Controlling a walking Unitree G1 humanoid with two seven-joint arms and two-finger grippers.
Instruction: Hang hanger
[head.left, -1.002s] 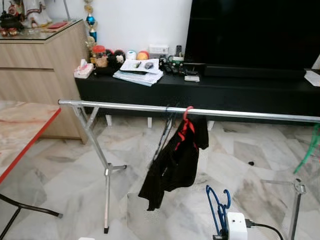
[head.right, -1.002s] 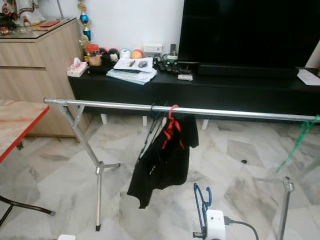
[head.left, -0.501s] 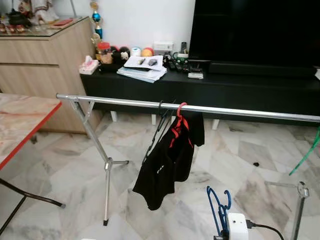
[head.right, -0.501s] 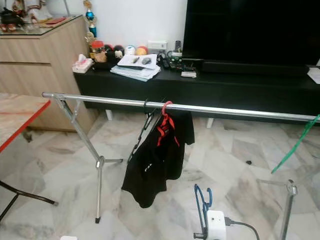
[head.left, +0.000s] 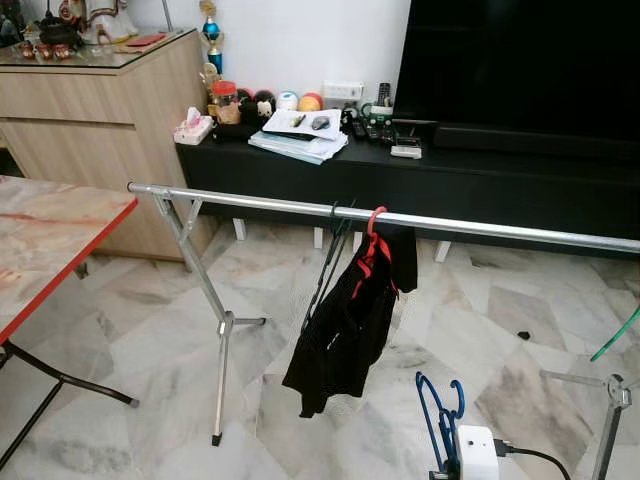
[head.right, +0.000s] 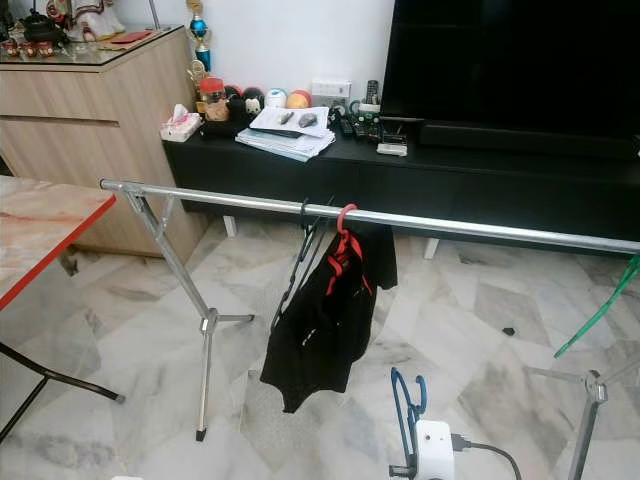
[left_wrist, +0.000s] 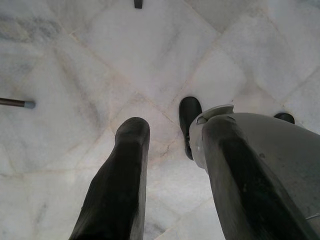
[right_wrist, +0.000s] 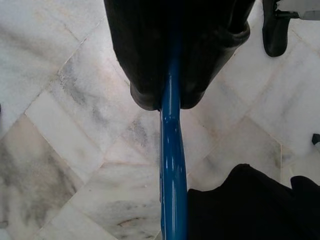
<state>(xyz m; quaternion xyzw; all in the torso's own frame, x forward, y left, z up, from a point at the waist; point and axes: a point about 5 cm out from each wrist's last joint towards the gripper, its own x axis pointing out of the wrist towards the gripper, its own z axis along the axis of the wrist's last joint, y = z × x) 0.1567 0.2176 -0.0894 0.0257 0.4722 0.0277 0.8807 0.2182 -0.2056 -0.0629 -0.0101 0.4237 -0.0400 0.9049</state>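
the right gripper (right_wrist: 172, 97) pinches the blue plastic hanger (head.left: 438, 412) low by its body, hook up, ready to lift toward the silver metal rail (head.left: 500, 228) beside the black garment (head.left: 350, 325). the left gripper (left_wrist: 170, 155) hangs spread over the floor. the rail's left end now sits slightly higher and further right in view as the camera shifts.

Grey-veined white marble tile floor (head.left: 130, 330). Plain white wall (head.left: 300, 40). Long low black media console (head.left: 480, 185) bearing large black television (head.left: 520, 65). Light wooden sideboard (head.left: 100, 130) alongside.
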